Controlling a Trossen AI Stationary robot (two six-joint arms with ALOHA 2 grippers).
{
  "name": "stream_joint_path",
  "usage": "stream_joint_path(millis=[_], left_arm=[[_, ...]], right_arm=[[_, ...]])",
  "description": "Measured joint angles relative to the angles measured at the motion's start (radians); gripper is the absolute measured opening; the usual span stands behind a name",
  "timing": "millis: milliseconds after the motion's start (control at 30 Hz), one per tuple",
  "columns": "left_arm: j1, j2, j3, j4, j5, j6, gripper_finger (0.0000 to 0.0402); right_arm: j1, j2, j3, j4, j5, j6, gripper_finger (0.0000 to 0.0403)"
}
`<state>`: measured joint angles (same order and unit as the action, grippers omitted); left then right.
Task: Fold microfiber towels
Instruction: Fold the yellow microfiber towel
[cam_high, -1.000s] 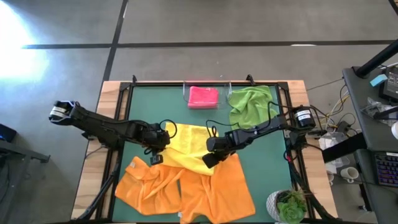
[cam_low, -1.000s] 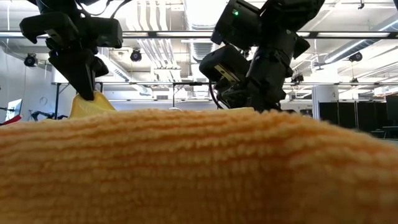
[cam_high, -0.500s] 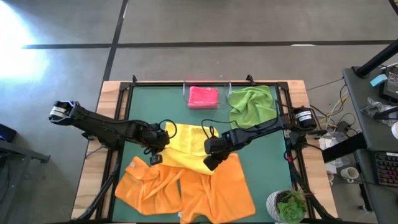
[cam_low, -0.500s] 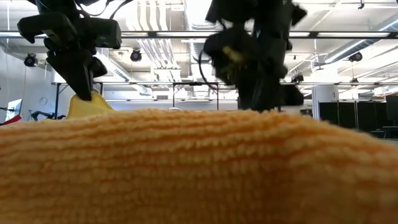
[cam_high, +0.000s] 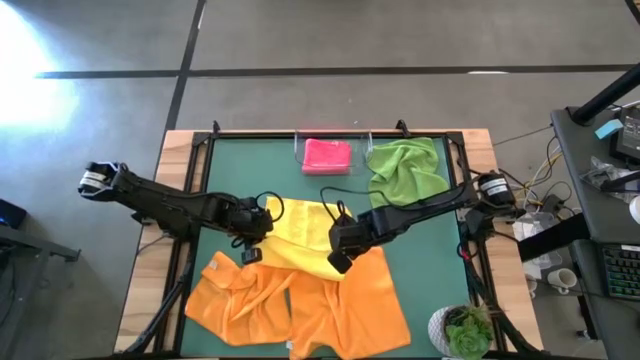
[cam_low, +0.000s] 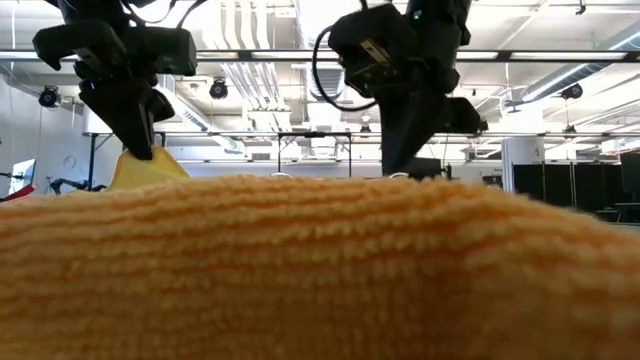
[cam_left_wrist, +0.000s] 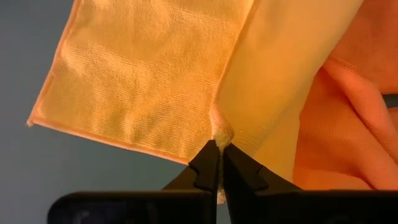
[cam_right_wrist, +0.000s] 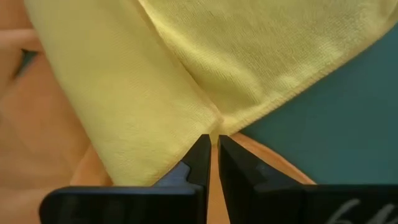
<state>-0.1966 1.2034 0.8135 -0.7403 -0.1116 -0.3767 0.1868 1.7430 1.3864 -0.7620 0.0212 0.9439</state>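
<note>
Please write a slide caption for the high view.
The left gripper pinches the yellow towel over two orange towels.

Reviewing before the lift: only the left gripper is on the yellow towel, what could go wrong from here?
1. Left gripper pinches only a sliver of the yellow towel edge; it may slip out when lifted.
2. The yellow towel overlaps the orange towels, so one could drag along.
3. The right gripper holds nothing, which may bunch the towel.

One towel (cam_high: 300, 238) lies mid-frame, overlapping two towels (cam_high: 300, 305) below it. Upper centre, a tray (cam_high: 300, 150) holds another towel (cam_high: 327, 155); a fifth towel (cam_high: 405, 168) lies right of it.
</note>
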Motion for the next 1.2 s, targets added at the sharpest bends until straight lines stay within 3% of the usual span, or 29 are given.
stream_joint_path(millis=[233,500,733,1200], left_arm=[[0.0,-0.001,-0.001,-0.001,0.0,0.0,0.0],[0.0,-0.001,-0.001,-0.001,0.0,0.0,0.0],[0.0,-0.001,-0.001,-0.001,0.001,0.0,0.0],[0.0,-0.001,-0.002,-0.001,0.001,0.0,0.0]], right_arm=[[-0.053,0.005,-0.006,0.019,-0.058,-0.067,0.0047],[-0.129,0.007,-0.035,0.051,-0.179,-0.127,0.0104],[-0.142,0.007,-0.115,0.222,-0.277,-0.115,0.0146],[-0.144,0.007,-0.235,0.354,-0.291,-0.032,0.015]])
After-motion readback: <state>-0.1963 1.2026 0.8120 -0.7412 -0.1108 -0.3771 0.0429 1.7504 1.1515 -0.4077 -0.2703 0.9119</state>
